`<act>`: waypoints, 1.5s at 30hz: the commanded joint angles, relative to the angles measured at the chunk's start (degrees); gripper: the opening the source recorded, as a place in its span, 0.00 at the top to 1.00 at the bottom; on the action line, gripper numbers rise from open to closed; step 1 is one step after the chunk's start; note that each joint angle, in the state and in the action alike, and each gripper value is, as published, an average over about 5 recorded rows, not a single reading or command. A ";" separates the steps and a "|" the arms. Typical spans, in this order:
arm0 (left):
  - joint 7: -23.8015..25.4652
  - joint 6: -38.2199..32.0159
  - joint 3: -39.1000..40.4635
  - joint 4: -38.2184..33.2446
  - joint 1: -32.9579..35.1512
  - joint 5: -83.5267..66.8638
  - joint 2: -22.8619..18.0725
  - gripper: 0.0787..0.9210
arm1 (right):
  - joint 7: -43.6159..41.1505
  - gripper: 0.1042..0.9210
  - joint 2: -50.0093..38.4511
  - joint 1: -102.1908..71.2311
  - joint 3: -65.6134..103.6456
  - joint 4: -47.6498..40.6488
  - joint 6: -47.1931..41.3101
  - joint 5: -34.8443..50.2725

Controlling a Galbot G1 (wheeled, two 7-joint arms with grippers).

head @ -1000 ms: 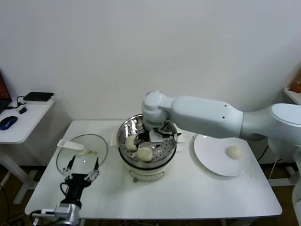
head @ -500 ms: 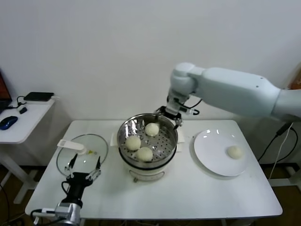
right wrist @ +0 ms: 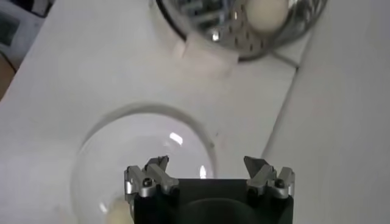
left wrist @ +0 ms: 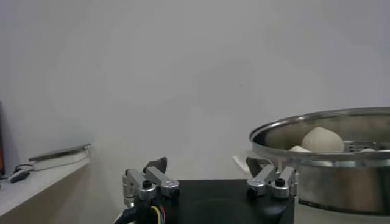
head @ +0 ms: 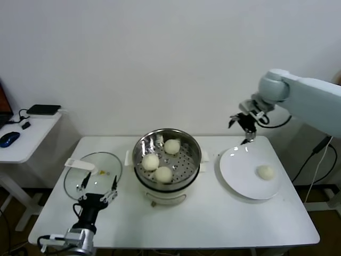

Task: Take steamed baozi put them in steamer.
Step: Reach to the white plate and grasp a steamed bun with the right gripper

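- Head view: steamer stands at the middle of the white surface. Three steamed baozi lie on its perforated tray: one at the far side, one on the left, one at the near side.
- Head view: a fourth baozi rests on the white plate, to the right of the steamer and apart from it.
- Head view: right pincer hangs in the air above the far edge of the plate, fingers spread, nothing between them.
- Head view: left pincer hangs in the air at the near left of the surface, partly hiding the glass lid, fingers spread and empty.
- Left wrist view: left pincer stands released, both fingertips apart; the steamer rim rises beside it with a baozi showing over the edge.
- Right wrist view: right pincer is released and empty. Below it lies the plate; a pale round patch by its edge is probably the baozi, cropped. The steamer with one baozi sits farther off.
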 commanded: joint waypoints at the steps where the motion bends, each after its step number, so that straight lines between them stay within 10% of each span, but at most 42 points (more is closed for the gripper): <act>1: 0.09 -0.07 -0.06 -0.22 0.22 -0.38 0.05 0.12 | 1.49 0.12 -8.71 -13.49 8.34 -8.07 -7.71 -5.35; 45: 0.26 0.09 -0.27 0.52 1.62 0.03 -0.65 0.12 | 1.64 0.12 5.59 -36.41 32.75 -31.87 2.26 -23.59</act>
